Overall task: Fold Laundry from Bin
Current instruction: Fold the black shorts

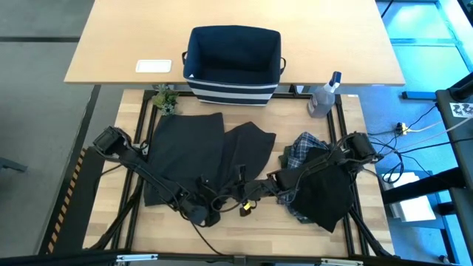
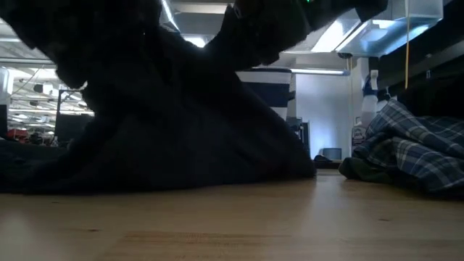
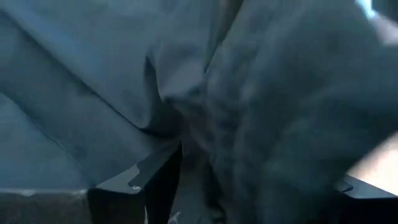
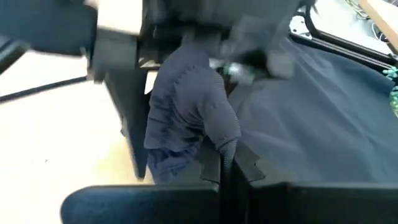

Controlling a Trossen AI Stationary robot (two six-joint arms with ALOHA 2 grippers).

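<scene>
Now both grippers meet near the surface's middle, a little toward six o'clock: left fingers [image 3: 143,180] spread wide around dark garment [image 1: 199,151] cloth, right fingers [image 4: 239,168] pinched shut on it. Bin [image 1: 233,65] sits at twelve o'clock.

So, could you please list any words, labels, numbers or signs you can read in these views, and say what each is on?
None can be read.
White card on the far table: any print too small to tell.
Black-and-white marker tag at the right edge: a pattern, not text.
Spray bottle and bin: no label visible.
</scene>
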